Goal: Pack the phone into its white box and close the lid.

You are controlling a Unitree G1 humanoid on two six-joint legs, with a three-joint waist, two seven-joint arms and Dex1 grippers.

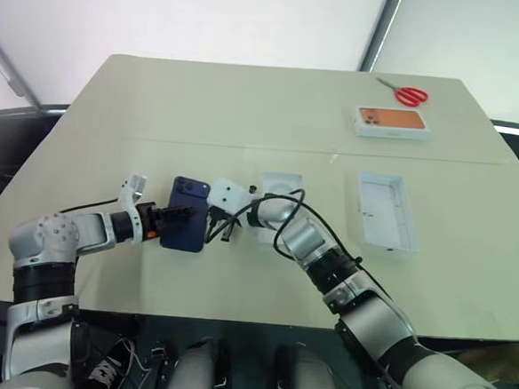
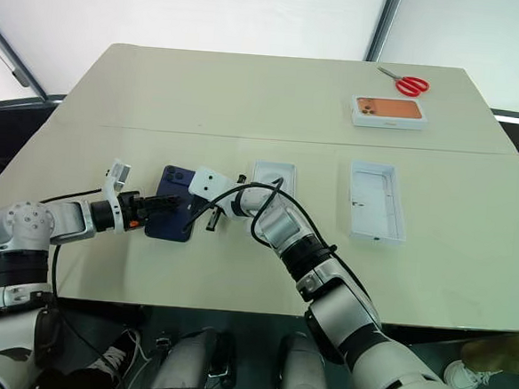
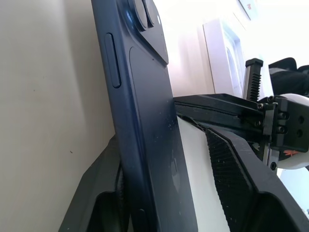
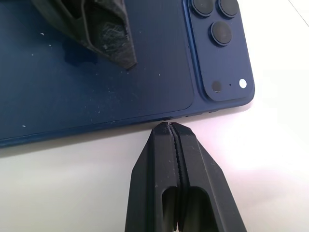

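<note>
While left jaws (image 1: 176,217) straddle phone (image 1: 187,209); right jaws (image 4: 170,126) shut, tips beside edge.

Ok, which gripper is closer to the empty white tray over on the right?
Right. The right gripper, fingers shut, sits at the phone's edge on the side facing the white box; the left gripper straddles the phone from its far side.

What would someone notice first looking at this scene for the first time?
The navy phone near the table's front edge, with the left hand's open jaws around it and the right hand, shut, tips at its side edge. Farther right lies the open white lid; red scissors lie at the far edge.
</note>
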